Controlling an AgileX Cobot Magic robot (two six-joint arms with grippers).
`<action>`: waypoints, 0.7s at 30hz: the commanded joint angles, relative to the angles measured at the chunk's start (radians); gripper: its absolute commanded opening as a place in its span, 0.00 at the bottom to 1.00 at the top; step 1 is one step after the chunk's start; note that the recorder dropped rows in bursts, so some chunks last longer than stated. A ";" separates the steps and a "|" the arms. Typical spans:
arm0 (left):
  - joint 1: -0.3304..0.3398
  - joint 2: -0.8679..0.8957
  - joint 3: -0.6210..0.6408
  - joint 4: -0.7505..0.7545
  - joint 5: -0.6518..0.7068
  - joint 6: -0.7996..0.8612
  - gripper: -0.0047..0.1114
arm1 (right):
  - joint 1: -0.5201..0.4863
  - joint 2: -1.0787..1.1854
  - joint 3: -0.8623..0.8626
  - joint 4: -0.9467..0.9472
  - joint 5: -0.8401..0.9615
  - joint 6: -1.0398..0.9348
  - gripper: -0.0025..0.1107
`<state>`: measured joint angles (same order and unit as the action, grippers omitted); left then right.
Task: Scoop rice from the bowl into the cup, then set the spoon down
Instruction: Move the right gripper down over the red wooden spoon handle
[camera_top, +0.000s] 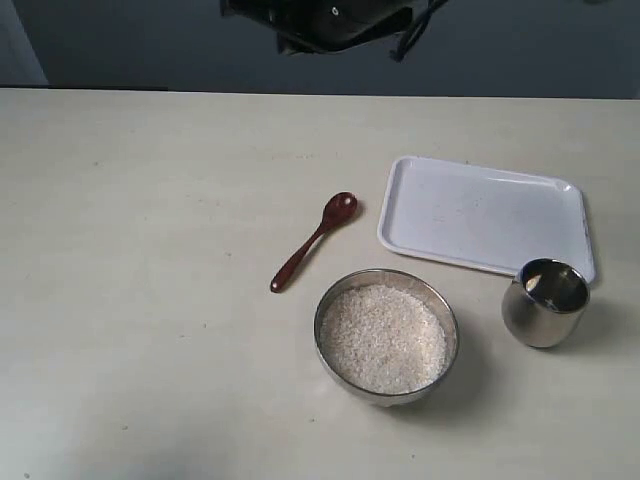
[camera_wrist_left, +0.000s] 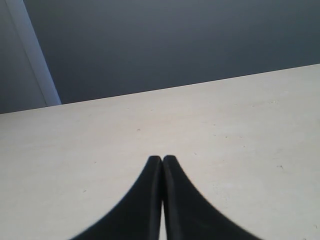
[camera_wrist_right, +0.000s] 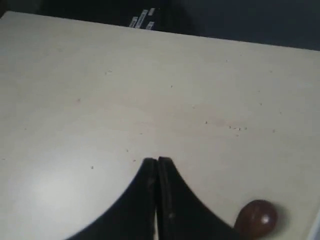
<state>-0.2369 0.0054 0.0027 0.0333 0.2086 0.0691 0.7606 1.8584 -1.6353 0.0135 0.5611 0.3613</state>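
Note:
A wide steel bowl full of white rice stands near the table's front centre. To its right stands the small steel cup. The reddish-brown wooden spoon lies flat on the table behind and left of the bowl, its head toward the back right. That head shows in the right wrist view beside my right gripper, which is shut and empty above bare table. My left gripper is shut too, with nothing in it, over bare table. Only my right gripper shows in the exterior view.
A white rectangular tray lies behind the cup, at the back right. A dark robot part hangs at the top of the exterior view. The beige table stretches wide to the left of the spoon.

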 joint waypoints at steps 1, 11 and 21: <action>-0.005 -0.005 -0.003 -0.003 -0.009 -0.005 0.04 | -0.023 0.013 -0.005 -0.002 0.162 0.133 0.01; -0.005 -0.005 -0.003 -0.003 -0.009 -0.005 0.04 | -0.021 0.111 -0.005 0.190 0.362 0.115 0.42; -0.005 -0.005 -0.003 -0.003 -0.009 -0.005 0.04 | -0.003 0.276 -0.005 0.374 0.391 0.171 0.42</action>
<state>-0.2369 0.0054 0.0027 0.0333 0.2086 0.0691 0.7512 2.1023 -1.6363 0.3626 0.9203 0.5281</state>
